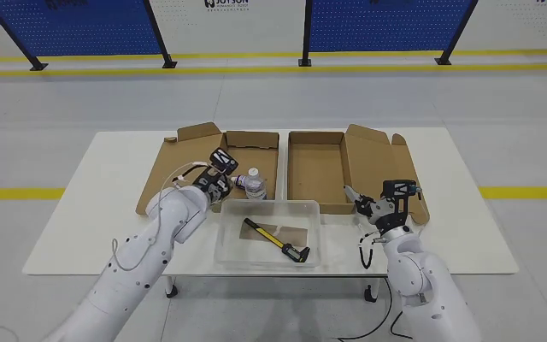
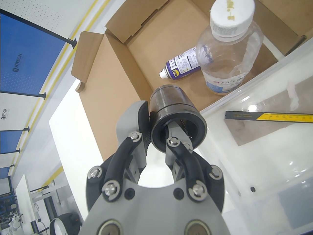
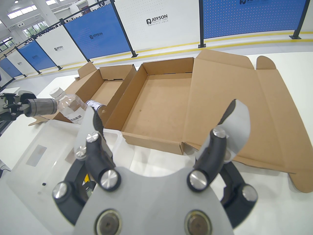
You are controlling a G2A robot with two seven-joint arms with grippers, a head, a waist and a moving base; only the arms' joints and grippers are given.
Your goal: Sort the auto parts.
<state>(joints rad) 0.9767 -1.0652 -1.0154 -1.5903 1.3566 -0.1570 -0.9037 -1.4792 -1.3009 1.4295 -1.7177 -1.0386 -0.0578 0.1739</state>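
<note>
Left wrist view: hand point(image 2: 157, 129) pinches bearing point(image 2: 171, 106).

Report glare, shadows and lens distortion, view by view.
Top view: even overhead light, the white table bright, only soft shade along the walls of the empty cardboard box. Left wrist view: the wide-angle lens bows the barrier panels; ceiling lights glint on the clear bin, with a faint sheen on the metal cylinder. Right wrist view: the panels curve likewise; the clear bin nearly merges with the table.
</note>
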